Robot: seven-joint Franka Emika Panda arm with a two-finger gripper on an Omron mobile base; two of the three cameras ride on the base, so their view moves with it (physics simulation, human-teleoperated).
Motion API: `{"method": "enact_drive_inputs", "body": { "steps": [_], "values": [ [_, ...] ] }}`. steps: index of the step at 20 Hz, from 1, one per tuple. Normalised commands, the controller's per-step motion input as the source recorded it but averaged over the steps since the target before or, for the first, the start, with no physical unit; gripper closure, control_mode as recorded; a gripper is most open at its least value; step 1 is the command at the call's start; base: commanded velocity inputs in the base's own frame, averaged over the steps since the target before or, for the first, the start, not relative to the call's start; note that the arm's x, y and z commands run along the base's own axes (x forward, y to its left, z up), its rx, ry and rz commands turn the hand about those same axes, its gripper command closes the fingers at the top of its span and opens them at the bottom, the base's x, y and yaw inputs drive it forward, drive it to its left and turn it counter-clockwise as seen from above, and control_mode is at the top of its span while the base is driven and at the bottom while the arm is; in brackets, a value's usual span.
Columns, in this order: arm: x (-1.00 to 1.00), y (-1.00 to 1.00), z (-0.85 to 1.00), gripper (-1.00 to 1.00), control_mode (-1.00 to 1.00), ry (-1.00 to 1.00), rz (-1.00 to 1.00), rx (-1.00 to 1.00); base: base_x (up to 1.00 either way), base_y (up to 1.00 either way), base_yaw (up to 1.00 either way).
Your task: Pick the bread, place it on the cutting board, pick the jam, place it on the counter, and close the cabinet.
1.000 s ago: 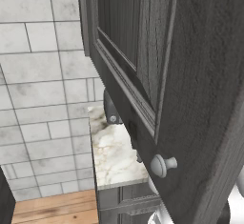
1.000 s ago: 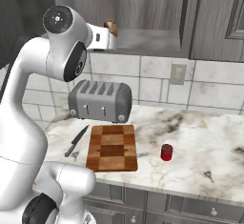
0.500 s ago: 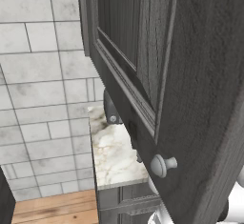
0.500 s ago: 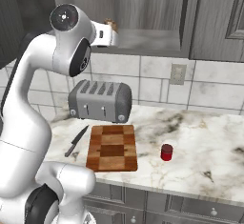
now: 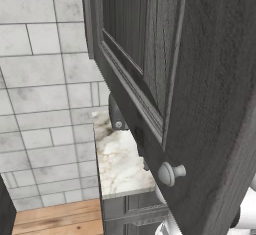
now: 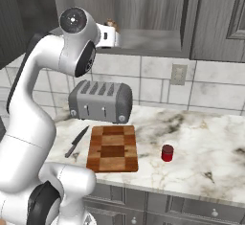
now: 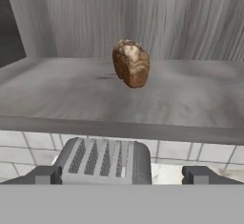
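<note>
A marbled counter (image 6: 210,142) runs below a grey-white tiled wall (image 6: 153,78) in a simulated kitchen, carrying a checkered cutting board (image 6: 113,148), a black-handled knife (image 6: 76,141), a grey toaster (image 6: 100,101) and a small red jar (image 6: 167,152) set apart to the board's right. The bread (image 7: 131,63) sits on the shelf inside the open cabinet (image 6: 143,8), above the toaster. The hand view shows the gripper (image 7: 122,175) spread wide and empty, level with the shelf edge and short of the loaf. The left base view shows the cabinet's swung-out door (image 5: 165,79) and its round knob (image 5: 170,173) close up.
</note>
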Motion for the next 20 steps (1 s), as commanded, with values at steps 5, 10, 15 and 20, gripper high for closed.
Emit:
{"method": "enact_drive_inputs", "body": {
  "steps": [5, 10, 15, 20],
  "values": [
    [0.18, 0.0, 0.0, -1.0, -1.0, 0.0, 0.01, 0.0, 0.0, 0.0, 0.0],
    [0.31, 0.0, -0.01, -1.0, -1.0, 0.0, 0.0, 0.0, 0.0, 0.0, 0.0],
    [0.38, 0.0, 0.0, -1.0, -1.0, 0.0, 0.0, 0.0, 0.0, 0.0, 0.0],
    [0.38, -0.01, 0.0, -1.0, -1.0, 0.0, 0.0, 0.0, 0.0, 0.0, 0.0]
  ]
}}
